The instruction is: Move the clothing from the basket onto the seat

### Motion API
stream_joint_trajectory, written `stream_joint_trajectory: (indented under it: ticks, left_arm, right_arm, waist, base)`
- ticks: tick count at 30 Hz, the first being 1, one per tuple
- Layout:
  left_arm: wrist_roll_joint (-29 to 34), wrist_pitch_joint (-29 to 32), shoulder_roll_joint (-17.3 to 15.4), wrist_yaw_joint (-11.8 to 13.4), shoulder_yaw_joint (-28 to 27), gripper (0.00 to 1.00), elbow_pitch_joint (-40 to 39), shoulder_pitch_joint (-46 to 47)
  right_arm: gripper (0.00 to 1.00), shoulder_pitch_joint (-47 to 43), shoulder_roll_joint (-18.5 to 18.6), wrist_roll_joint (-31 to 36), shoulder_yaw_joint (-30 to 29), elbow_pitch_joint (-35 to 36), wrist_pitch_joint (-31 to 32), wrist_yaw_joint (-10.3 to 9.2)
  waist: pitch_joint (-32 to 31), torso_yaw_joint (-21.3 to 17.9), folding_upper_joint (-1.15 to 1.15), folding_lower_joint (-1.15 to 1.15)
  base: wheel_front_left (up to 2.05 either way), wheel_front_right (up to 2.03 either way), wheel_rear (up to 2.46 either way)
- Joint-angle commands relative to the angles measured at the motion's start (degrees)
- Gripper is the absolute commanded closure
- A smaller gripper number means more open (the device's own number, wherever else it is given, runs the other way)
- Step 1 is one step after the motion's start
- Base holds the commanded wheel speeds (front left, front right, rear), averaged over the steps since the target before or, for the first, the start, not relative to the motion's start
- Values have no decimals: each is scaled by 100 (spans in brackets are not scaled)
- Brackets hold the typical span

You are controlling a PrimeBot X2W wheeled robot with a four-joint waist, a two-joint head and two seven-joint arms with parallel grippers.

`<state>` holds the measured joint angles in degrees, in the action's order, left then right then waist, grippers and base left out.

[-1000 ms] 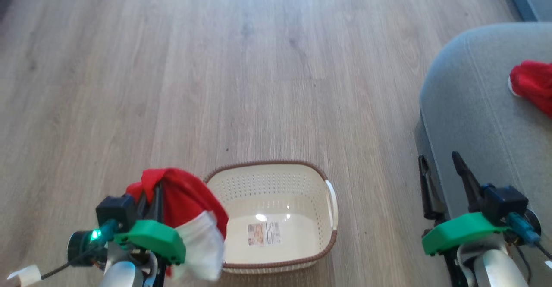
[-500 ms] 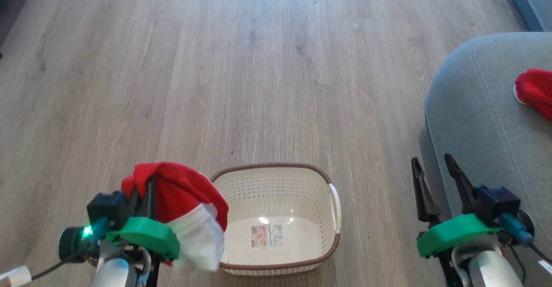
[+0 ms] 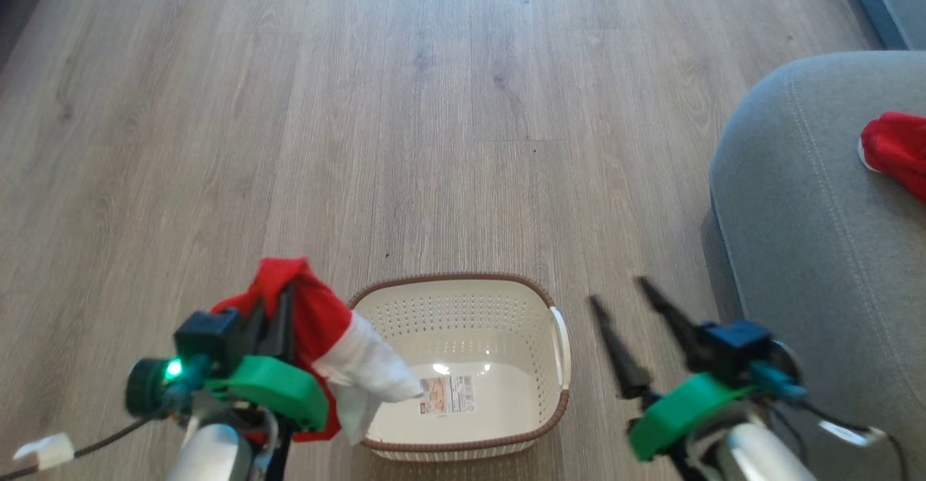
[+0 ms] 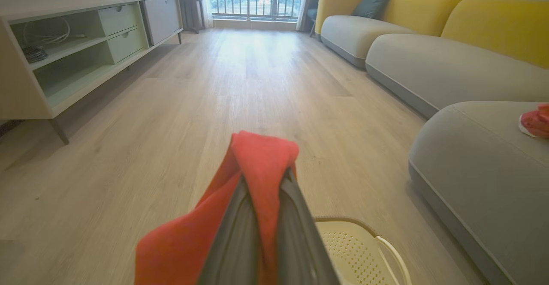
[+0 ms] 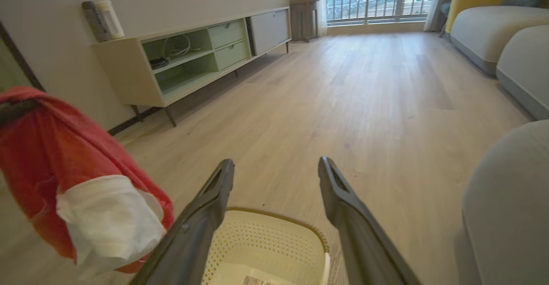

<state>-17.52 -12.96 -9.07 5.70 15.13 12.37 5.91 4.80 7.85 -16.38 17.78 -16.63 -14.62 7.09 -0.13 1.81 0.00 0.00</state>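
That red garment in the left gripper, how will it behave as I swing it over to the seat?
Probably floppy: the red garment drapes over the left gripper and its white cuff hangs loose near the basket. Likely light, since a thin pinch holds it. The hanging end may sway or snag the rim.

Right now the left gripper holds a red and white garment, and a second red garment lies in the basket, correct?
No: the head view shows the second red garment on the grey seat, not in the basket. The left gripper does hold the red and white garment.
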Motion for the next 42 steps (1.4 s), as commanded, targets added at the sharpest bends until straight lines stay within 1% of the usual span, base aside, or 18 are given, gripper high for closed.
stream_joint_trajectory:
  ticks: [1, 4, 7, 11, 13, 14, 18, 24, 25, 26, 31, 32, 34, 35, 36, 37, 42]
  left_arm:
    - [71, 34, -94, -55, -91, 100, -329, 416]
    - [162, 186, -90, -195, 155, 100, -518, 556]
    - [257, 363, -70, -341, 427, 100, -669, 687]
    - [362, 547, 39, -531, 818, 100, -887, 849]
    - [400, 611, 113, -617, 1010, 100, -1014, 913]
    - [400, 611, 113, -617, 1010, 100, -1014, 913]
    - [404, 704, 278, -780, 1401, 100, -1324, 970]
    - [307, 785, 436, -898, 1837, 100, -1576, 989]
    - [291, 788, 446, -897, 1863, 100, -1587, 987]
    - [285, 788, 450, -889, 1878, 100, -1585, 982]
    - [244, 760, 421, -838, 1843, 100, -1474, 938]
    - [237, 742, 413, -830, 1834, 92, -1446, 929]
    - [235, 680, 400, -809, 1818, 59, -1390, 914]
    - [231, 647, 398, -794, 1808, 33, -1353, 899]
    - [233, 610, 393, -781, 1803, 2, -1314, 886]
    - [240, 572, 388, -766, 1798, 0, -1269, 877]
    - [224, 405, 411, -689, 1810, 0, -1029, 822]
  right_arm:
    - [0, 458, 158, -174, 457, 155, -38, 40]
    - [0, 830, 387, -567, 1320, 115, -38, 40]
    - [0, 1216, 574, -980, 2064, 89, -38, 40]
    - [0, 1689, 761, -1367, 2768, 39, -38, 40]
    - [0, 1893, 833, -1481, 2986, 16, -38, 40]
    - [0, 1893, 833, -1481, 2986, 16, -38, 40]
    - [0, 2174, 940, -1715, 3350, -42, -38, 40]
    - [0, 2390, 1010, -2094, 3725, -187, -38, 40]
    - [55, 2398, 1011, -2177, 3778, -209, -38, 40]
    - [100, 2399, 1006, -2283, 3813, -198, -38, 40]
    - [100, 2396, 1073, -2543, 3766, -87, -38, 40]
    - [100, 2385, 1088, -2552, 3736, -63, -38, 40]
    - [100, 2356, 1129, -2540, 3620, -10, -38, 40]
    - [100, 2335, 1151, -2529, 3541, 21, -38, 40]
    - [100, 2312, 1183, -2512, 3467, 47, -38, 40]
    - [100, 2293, 1218, -2490, 3380, 74, -38, 40]
    - [100, 2249, 1402, -2343, 2949, 225, -38, 40]
  waist:
    - [2, 7, 0, 0]
    - [2, 34, 0, 0]
    - [-13, 79, 0, 0]
    - [-24, 162, 0, 0]
    - [-25, 199, 0, 0]
    - [-25, 199, 0, 0]
    - [-23, 263, 0, 0]
    - [-20, 315, 0, 0]
    - [-20, 314, 0, 0]
    - [-17, 312, 0, 0]
    - [9, 249, 0, 0]
    - [14, 227, 0, 0]
    - [31, 184, 0, 0]
    - [42, 159, 0, 0]
    - [54, 130, 0, 0]
    - [69, 93, 0, 0]
    - [166, -264, 0, 0]
  base:
    - [0, 0, 0]
    - [0, 0, 0]
    - [0, 0, 0]
    - [0, 0, 0]
    - [0, 0, 0]
    - [0, 0, 0]
    - [0, 0, 0]
    - [0, 0, 0]
    - [0, 0, 0]
    - [0, 0, 0]
    - [0, 0, 0]
    - [0, 0, 0]
    - [0, 0, 0]
    - [0, 0, 0]
    - [0, 0, 0]
    - [0, 0, 0]
    - [0, 0, 0]
